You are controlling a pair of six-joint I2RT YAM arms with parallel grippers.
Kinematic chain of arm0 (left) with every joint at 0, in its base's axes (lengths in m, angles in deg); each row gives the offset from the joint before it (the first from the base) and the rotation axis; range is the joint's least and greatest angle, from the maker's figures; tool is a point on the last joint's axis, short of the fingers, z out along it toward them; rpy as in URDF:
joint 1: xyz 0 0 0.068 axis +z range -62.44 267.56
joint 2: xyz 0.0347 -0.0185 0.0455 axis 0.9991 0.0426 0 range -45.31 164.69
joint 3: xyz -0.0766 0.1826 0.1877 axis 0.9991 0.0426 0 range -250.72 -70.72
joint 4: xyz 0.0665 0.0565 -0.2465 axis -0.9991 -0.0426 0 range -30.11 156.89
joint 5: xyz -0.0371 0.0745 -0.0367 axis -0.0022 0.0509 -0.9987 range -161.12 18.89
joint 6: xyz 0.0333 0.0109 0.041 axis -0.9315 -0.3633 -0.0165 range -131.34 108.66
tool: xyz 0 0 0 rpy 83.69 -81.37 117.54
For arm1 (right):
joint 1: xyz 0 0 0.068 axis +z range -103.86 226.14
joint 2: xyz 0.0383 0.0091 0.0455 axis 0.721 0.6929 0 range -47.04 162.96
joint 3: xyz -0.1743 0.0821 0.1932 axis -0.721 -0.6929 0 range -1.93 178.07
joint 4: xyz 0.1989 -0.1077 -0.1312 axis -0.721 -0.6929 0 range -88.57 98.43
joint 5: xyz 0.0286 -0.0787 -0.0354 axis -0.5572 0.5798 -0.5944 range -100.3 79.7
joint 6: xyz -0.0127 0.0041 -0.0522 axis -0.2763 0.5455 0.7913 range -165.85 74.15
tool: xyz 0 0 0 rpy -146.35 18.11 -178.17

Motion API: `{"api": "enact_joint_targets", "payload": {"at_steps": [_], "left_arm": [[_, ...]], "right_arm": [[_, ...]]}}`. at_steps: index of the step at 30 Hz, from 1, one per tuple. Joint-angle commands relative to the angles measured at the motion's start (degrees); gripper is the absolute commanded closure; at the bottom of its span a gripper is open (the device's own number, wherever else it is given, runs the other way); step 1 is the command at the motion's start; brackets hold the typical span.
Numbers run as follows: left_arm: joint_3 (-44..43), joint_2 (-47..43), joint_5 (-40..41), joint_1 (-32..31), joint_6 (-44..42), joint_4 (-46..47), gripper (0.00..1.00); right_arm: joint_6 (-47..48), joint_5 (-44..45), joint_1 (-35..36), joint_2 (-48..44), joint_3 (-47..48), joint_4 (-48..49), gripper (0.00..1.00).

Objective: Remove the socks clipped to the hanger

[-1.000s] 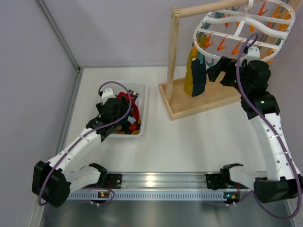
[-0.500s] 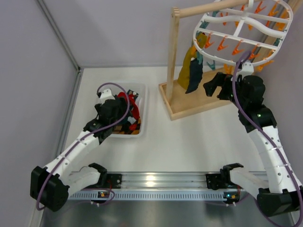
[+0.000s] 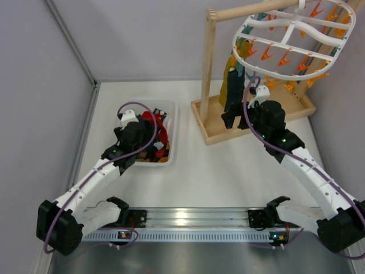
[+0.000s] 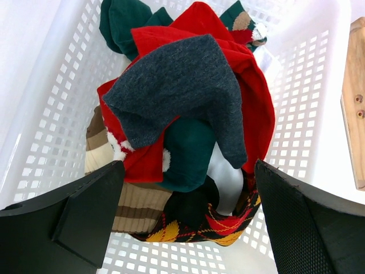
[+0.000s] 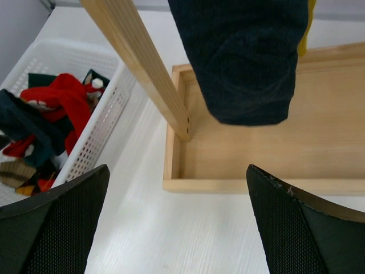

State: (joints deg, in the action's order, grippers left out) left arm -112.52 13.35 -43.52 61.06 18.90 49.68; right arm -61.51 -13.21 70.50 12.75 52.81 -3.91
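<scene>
**Two socks left on the hanger**

The right jaws stood wide open and empty, near the toe of the dark sock point(image 5: 245, 57), which hung beside a yellow sock point(image 3: 227, 69) from the hanger point(image 3: 293, 24). The left jaws, equally wide and empty, hovered over the basket point(image 4: 319, 74) of loose socks. The next move probably called for closing the right jaws on the dark sock and tugging it free.

Dark, yellow socks point(image 3: 232, 94) under white hanger point(image 3: 294, 24)

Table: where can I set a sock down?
Bare table lies between basket, stand and rail, also behind the basket toward the wall. Crowded: the basket, heaped with socks, and the stand's tray under the hanging socks, where the right end effector hovers.
</scene>
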Motion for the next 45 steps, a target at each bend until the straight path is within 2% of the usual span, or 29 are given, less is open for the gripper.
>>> {"api": "enact_joint_targets", "payload": {"at_steps": [1, 7, 11, 15, 18, 23, 28, 29, 30, 31, 32, 37, 41, 45], "left_arm": [[0.2, -0.8, 1.2, 0.1, -0.4, 0.7, 0.01], [0.6, -0.9, 1.1, 0.0, -0.6, 0.7, 0.01], [0.6, -0.8, 0.8, 0.0, -0.3, 0.8, 0.01], [0.6, -0.6, 0.5, 0.1, -0.3, 0.8, 0.01], [0.7, -1.1, 0.1, 0.0, -0.3, 0.8, 0.01], [0.9, -2.1, -0.8, 0.0, -0.4, 0.8, 0.01], [0.8, -2.1, -1.8, 0.1, -0.4, 0.8, 0.01], [0.8, -2.1, -1.9, 0.1, -0.4, 0.9, 0.01], [0.8, -2.2, -2.0, 0.1, -0.4, 0.8, 0.01], [0.8, -2.3, -2.2, 0.1, -0.4, 0.9, 0.01], [0.7, -2.5, -2.7, 0.0, -0.5, 0.8, 0.01], [-0.4, -5.3, -6.5, 0.1, -1.1, 0.7, 0.01], [-1.6, -9.9, -9.8, 0.0, -0.3, 0.7, 0.01], [-4.0, -13.5, -14.5, 0.0, 1.3, 0.5, 0.01]], "right_arm": [[4.8, 10.4, 4.2, 2.7, -0.4, 14.6, 0.01], [8.5, 19.6, 6.9, 8.8, -0.3, 21.9, 0.01], [8.9, 30.7, 8.3, 12.9, -0.2, 26.0, 0.01], [9.6, 36.8, 9.3, 16.1, 0.2, 29.5, 0.01], [10.7, 40.4, 9.3, 18.9, 0.5, 32.5, 0.11], [12.1, 45.4, 9.2, 20.3, 0.5, 36.2, 0.21], [13.5, 44.1, 8.0, 20.8, 0.4, 38.3, 0.39], [13.6, 43.6, 7.6, 21.0, 0.6, 37.7, 0.59], [13.9, 43.6, 7.5, 20.8, 0.5, 37.6, 0.72], [13.9, 43.6, 7.5, 20.5, 0.5, 37.4, 0.90], [13.6, 43.0, 7.5, 19.4, -0.3, 37.0, 0.96], [12.1, 38.4, 7.5, 13.3, -4.3, 34.6, 1.00], [10.3, 26.6, 7.5, 4.0, -8.7, 29.8, 1.00], [8.3, 18.3, 7.5, -3.9, -11.2, 23.3, 1.00]]}}
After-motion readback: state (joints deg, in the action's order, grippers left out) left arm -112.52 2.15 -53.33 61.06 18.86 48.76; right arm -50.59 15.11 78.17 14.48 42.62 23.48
